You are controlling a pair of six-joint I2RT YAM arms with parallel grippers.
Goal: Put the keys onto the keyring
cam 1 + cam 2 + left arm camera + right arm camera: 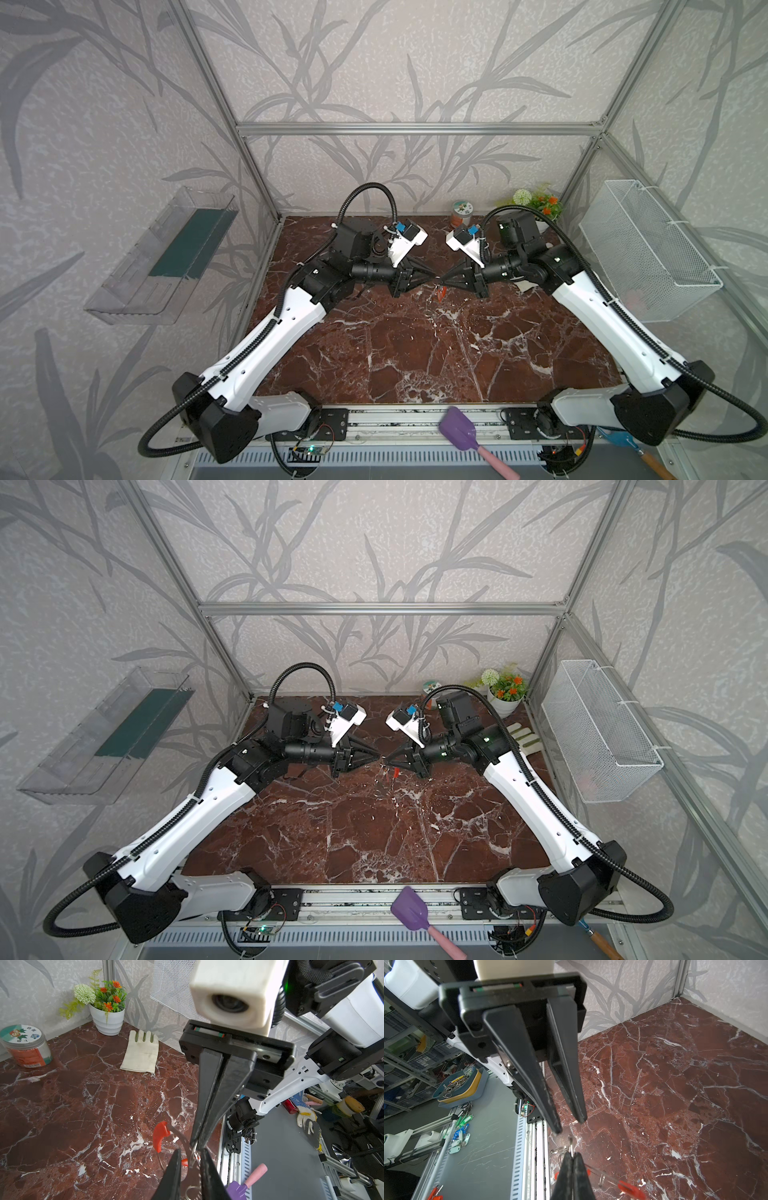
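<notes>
Both grippers meet tip to tip above the middle of the table. My right gripper point(572, 1155) is shut on a tiny metal ring point(571, 1144) that sticks out past its tips. Red-orange edges of the keys point(588, 1172) show behind its fingers. The keyring point(179, 1133), a thin holed band with a red section point(160, 1136), hangs by the right gripper point(197, 1144). My left gripper point(191, 1152) is open, its fingers either side of the tiny ring and the band without pinching them. In both top views a red piece point(441, 293) point(395, 772) dangles under the tips.
A jar point(26, 1047), a flower pot point(108, 1020) and a white glove point(141, 1053) sit at the back right of the marble table point(415, 353). A wire basket point(648, 249) hangs on the right wall. A purple spatula point(457, 428) lies on the front rail.
</notes>
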